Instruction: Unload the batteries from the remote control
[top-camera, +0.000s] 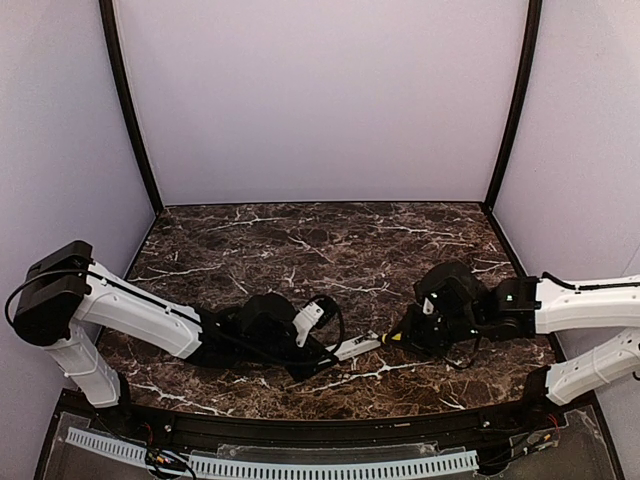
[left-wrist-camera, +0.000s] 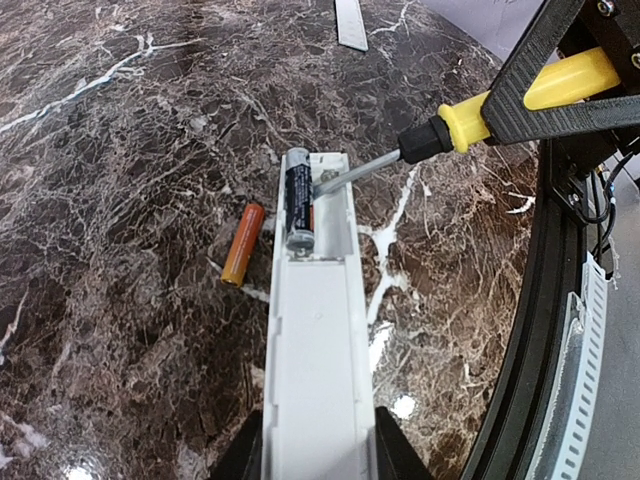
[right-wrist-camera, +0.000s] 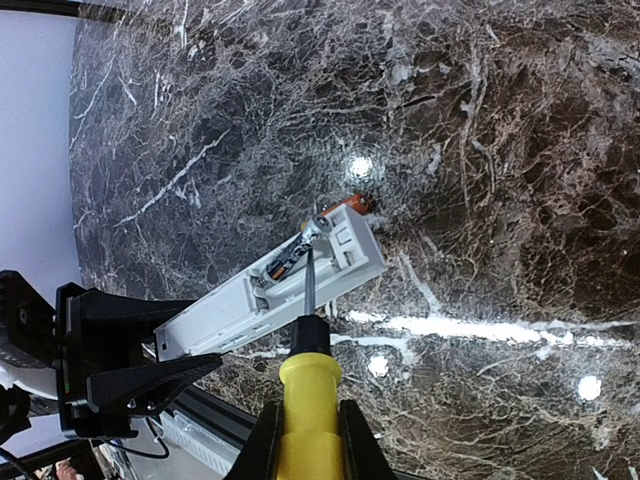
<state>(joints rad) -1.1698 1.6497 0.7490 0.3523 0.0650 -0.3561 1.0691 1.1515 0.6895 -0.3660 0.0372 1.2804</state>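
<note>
Pale lilac walls (top-camera: 320, 100) close in the far side and both flanks, with dark posts in the corners. Below them spreads the table (top-camera: 300, 240), dark brown marble threaded with white veins and dotted with lamp glare. My two arms reach in low from 9 and 3 o'clock and meet near the table's 6 o'clock edge.

My left claw (top-camera: 318, 352) pinches the remote control (left-wrist-camera: 318, 340), one finger on each long side of its near end. The white bar lies back up, pointing to 12 o'clock in my left wrist view, with its battery bay open at the far end. My right claw (right-wrist-camera: 308, 435) is clamped around the yellow handle of the screwdriver (right-wrist-camera: 310, 375), which comes in from 2 o'clock in that same view. Its metal tip sits inside the bay, right against the battery in the bay (left-wrist-camera: 299, 200).

The loose battery (left-wrist-camera: 243, 243), orange, lies on the marble just beside the remote control, at the bay's 9 o'clock. A flat white cover strip (left-wrist-camera: 350, 22) lies well apart at 12 o'clock.
</note>
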